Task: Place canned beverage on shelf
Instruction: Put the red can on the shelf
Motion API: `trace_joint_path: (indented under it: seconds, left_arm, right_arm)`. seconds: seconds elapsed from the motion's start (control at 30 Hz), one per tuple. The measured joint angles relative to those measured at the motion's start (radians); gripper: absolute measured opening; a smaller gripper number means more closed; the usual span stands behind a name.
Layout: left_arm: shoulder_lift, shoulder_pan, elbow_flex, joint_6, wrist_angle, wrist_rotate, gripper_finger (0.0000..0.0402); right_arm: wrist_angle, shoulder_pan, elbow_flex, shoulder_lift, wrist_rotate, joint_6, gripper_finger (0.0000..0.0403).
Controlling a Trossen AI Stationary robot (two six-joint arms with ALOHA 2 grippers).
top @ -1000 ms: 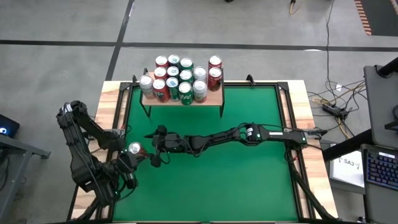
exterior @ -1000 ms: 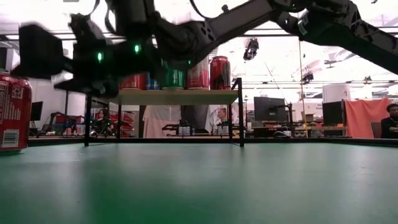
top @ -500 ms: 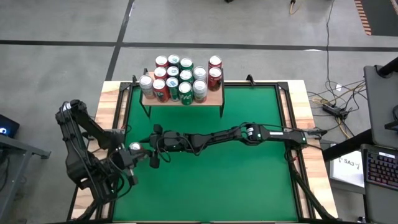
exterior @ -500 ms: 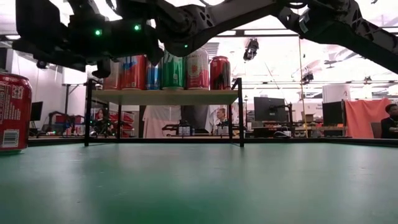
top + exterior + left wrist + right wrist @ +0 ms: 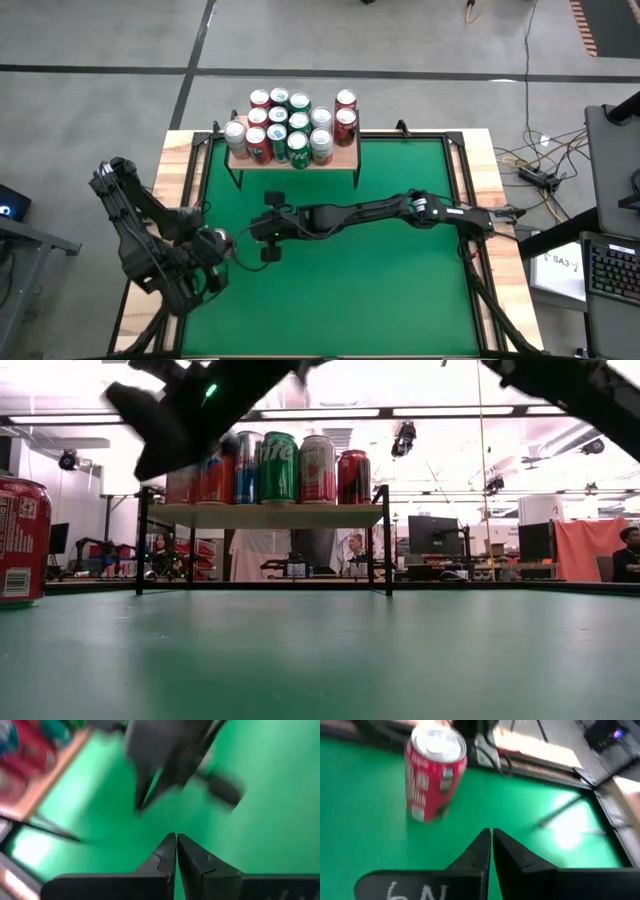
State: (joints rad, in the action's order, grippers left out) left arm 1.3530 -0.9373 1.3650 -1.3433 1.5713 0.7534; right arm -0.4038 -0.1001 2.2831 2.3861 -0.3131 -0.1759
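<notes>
Since the earlier frame, the right gripper (image 5: 266,252) has snapped closed on nothing and swung rightward. A red can (image 5: 434,770) stands upright on the green table (image 5: 400,290) at its left, beside the closed left gripper (image 5: 176,851), well short of the far shelf (image 5: 345,158). Likely rigid, smooth, dentable; grasp mid-body.

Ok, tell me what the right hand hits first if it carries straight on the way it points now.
Probably the red can standing on the green table. The shut right hand aims toward it, though the can sits slightly off that line, so the hand might slip past it to the table's edge. Depth is unclear.
</notes>
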Motion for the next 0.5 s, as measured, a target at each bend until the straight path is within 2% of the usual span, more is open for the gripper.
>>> trace_joint_path:
  seconds: [0.27,0.4,0.5]
  left_arm:
    - [-0.063,0.164,-0.107,0.016,-0.001,-0.287,0.0000]
    - [-0.081,0.302,-0.179,0.056,-0.002,-0.440,0.0000]
    - [-0.087,0.389,-0.221,0.107,-0.003,-0.509,0.0000]
  right_arm:
    - [-0.536,-0.019,-0.004,-0.167,-0.029,0.101,0.0009]
    - [-0.692,-0.035,-0.001,-0.257,-0.029,0.157,0.0009]
    - [-0.744,-0.051,-0.008,-0.297,-0.028,0.183,0.0009]
